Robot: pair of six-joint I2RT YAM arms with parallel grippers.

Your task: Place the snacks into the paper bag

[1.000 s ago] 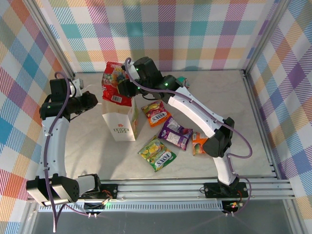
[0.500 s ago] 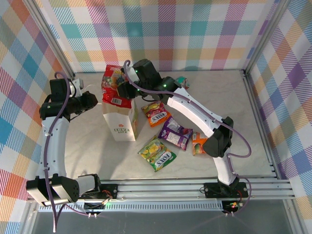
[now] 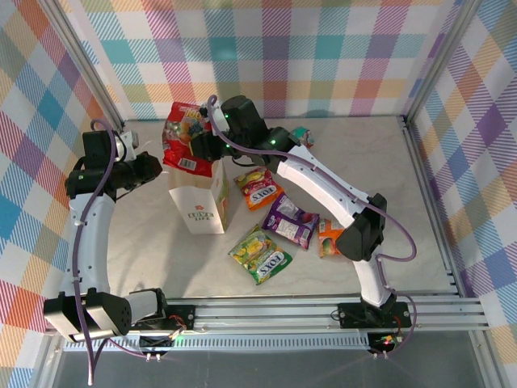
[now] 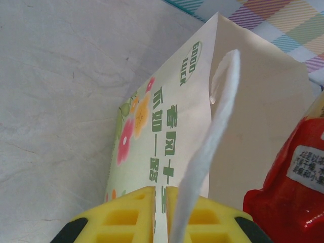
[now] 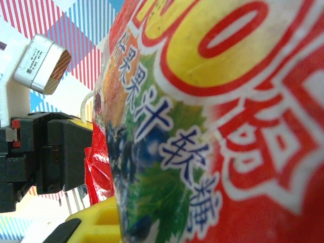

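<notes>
The white paper bag (image 3: 199,204) stands upright left of centre. My left gripper (image 3: 153,168) is shut on its white cord handle; in the left wrist view the yellow pads (image 4: 126,212) pinch the handle in front of the printed bag wall (image 4: 167,121). My right gripper (image 3: 203,145) is shut on a red snack packet (image 3: 181,136), holding it over the bag's open top. That red packet (image 5: 217,111) sits against the camera in the right wrist view, next to one yellow finger (image 5: 93,223). Its edge (image 4: 291,182) also shows at the bag's mouth.
Loose snacks lie right of the bag: an orange packet (image 3: 257,187), a purple one (image 3: 289,220), a green-yellow one (image 3: 260,253), another orange one (image 3: 329,237) and a teal one (image 3: 300,134) at the back. Metal frame rails border the table.
My right gripper has shifted the red packet slightly left, further over the bag's opening and closer to the left gripper. The left arm and bag have stayed put.
</notes>
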